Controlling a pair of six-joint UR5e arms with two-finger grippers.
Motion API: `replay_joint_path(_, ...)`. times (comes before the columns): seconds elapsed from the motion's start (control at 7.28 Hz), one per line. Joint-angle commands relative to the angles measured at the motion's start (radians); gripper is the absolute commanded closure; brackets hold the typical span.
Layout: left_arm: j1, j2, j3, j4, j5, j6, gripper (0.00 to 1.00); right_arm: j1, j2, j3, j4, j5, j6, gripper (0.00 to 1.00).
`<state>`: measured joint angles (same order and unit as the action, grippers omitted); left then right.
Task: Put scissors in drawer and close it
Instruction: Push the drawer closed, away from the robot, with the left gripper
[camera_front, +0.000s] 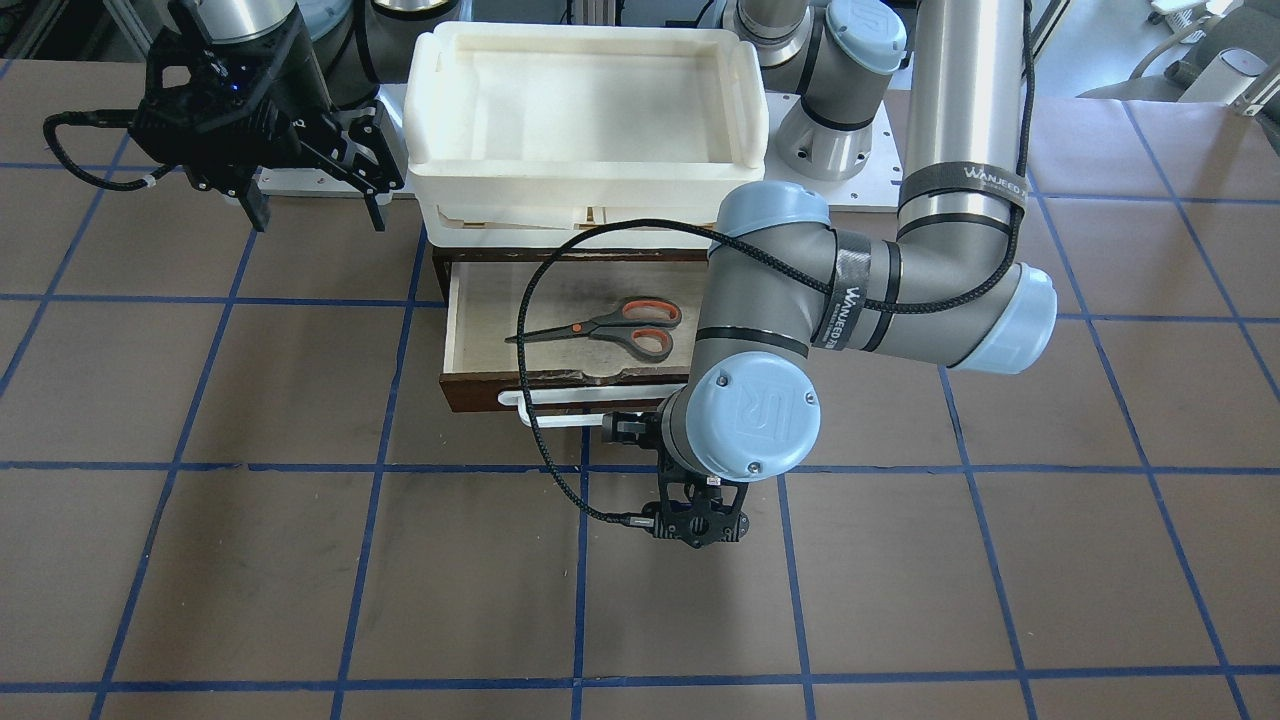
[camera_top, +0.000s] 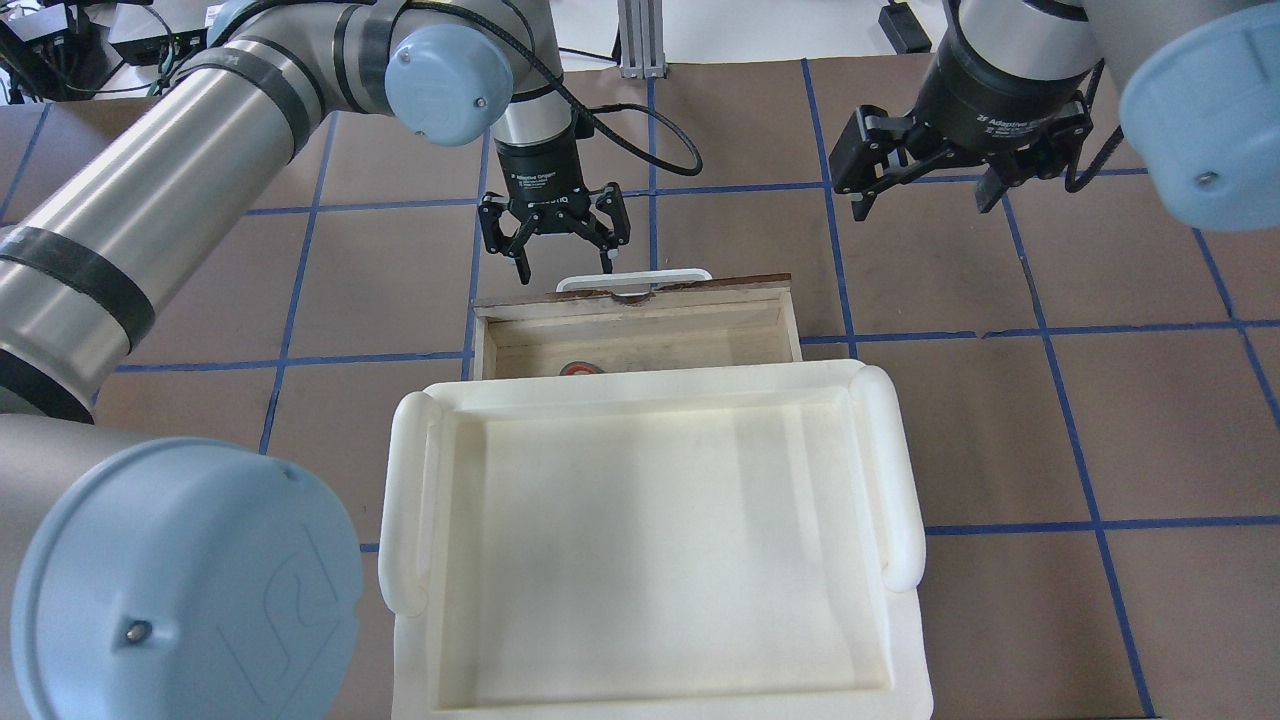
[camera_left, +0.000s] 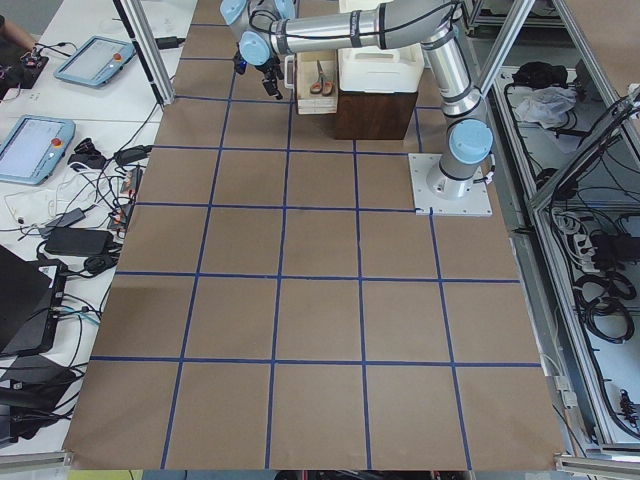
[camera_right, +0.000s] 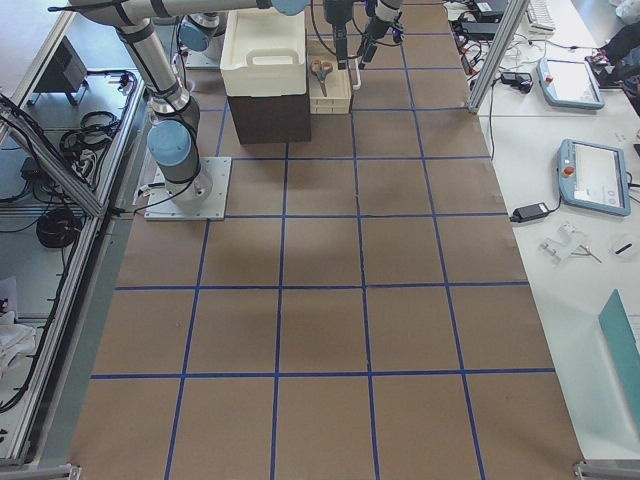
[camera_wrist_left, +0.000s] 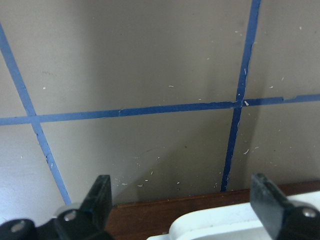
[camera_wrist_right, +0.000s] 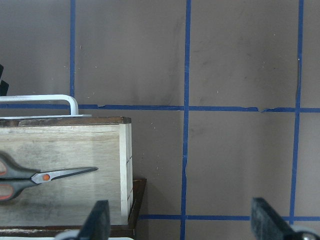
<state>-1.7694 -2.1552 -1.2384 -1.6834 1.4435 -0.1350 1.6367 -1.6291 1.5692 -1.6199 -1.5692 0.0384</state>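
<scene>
The scissors (camera_front: 610, 328) lie inside the open drawer (camera_front: 480, 330), blades toward the robot's right; they also show in the right wrist view (camera_wrist_right: 40, 176). Only an orange loop (camera_top: 578, 368) peeks out past the tray in the overhead view. The drawer's white bar handle (camera_front: 560, 408) faces away from the robot. My left gripper (camera_top: 565, 265) is open and empty, just in front of the drawer front (camera_wrist_left: 150, 220), over the handle's (camera_wrist_left: 235, 227) end. My right gripper (camera_top: 920, 200) is open and empty, raised beside the drawer's right side (camera_wrist_right: 122, 165).
A white plastic tray (camera_top: 405, 520) sits on top of the dark brown cabinet (camera_left: 375, 115) that holds the drawer. The brown table with blue tape lines (camera_front: 580, 560) stretches around it. Tablets and cables lie on side tables (camera_left: 60, 130).
</scene>
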Motion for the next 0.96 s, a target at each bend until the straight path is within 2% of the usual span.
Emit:
replay_joint_path(0.0,-0.001,0.014,-0.003,-0.036,0.002,0.0,0.0,0.0,0.0,0.0,0.0,0.0,0.0,0.0)
replay_joint_path(0.41,-0.001,0.029,-0.045,-0.055,0.012,0.0,0.0,0.0,0.0,0.0,0.0,0.0,0.0,0.0)
replay_joint_path(0.82,-0.002,0.04,-0.047,-0.084,0.005,-0.002,0.0,0.0,0.0,0.0,0.0,-0.002,0.0,0.0)
